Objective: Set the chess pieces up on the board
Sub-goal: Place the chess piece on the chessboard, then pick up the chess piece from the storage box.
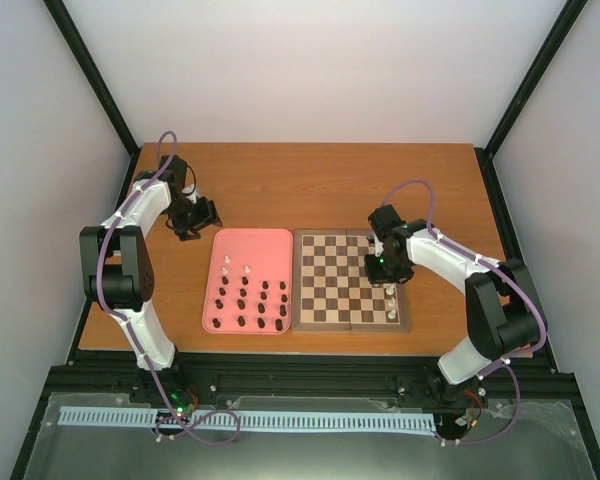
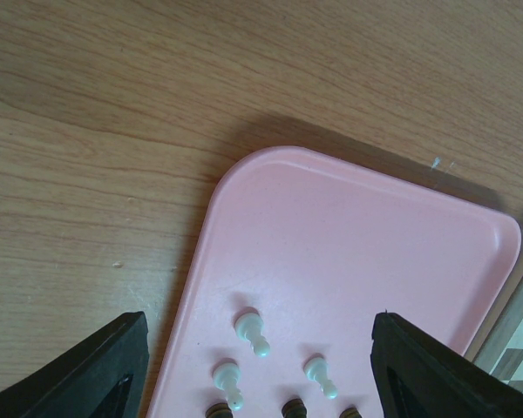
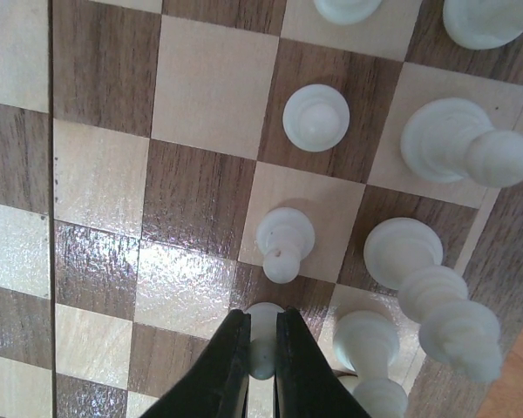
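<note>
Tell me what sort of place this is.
Probably a robot lab test cell: a wooden table boxed in by white panels on black frame posts, with a left arm and right arm bolted at its near edge.

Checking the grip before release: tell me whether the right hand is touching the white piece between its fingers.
Touching. The right wrist view shows the right hand closed on the white piece, both fingers pressed against its sides with no gap.
</note>
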`<move>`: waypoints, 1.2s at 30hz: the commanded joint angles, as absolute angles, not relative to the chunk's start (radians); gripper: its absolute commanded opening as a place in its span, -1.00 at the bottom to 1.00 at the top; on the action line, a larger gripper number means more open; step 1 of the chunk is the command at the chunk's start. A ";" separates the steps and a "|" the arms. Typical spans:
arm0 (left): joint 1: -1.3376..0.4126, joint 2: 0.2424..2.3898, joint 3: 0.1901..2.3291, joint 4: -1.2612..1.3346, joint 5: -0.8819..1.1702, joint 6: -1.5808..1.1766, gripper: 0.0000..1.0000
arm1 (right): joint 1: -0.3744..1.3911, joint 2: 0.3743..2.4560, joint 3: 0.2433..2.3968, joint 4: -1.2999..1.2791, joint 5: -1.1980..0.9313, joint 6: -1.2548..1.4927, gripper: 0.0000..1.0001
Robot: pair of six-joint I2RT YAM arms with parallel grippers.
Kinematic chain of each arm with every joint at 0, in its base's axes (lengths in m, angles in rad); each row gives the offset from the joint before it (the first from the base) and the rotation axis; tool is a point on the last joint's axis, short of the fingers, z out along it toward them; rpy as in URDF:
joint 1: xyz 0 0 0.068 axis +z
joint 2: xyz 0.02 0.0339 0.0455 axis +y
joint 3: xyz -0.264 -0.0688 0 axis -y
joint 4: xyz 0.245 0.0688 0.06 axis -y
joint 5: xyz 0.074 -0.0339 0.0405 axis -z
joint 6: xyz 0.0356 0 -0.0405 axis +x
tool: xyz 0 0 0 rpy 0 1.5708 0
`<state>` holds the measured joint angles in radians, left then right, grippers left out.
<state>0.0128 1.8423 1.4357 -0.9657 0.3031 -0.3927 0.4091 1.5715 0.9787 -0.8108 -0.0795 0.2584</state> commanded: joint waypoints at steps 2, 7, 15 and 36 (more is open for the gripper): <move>0.010 1.850 1.459 -0.967 0.309 -0.379 0.58 | 0.402 1.576 0.965 -0.811 -0.050 0.250 -0.84; 0.009 1.850 1.461 -0.967 0.308 -0.378 0.58 | 0.402 1.564 0.965 -0.810 -0.071 0.241 -0.74; 0.010 1.845 1.462 -0.970 0.307 -0.379 0.58 | 0.402 1.509 0.994 -0.825 -0.128 0.225 -0.56; 0.009 1.833 1.461 -0.972 0.304 -0.380 0.58 | 0.738 1.938 1.677 -0.880 -0.148 0.162 0.06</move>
<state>0.0128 1.8427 1.4357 -0.9661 0.3035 -0.3927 0.6659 1.8038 1.5135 -0.8864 -0.1249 0.2104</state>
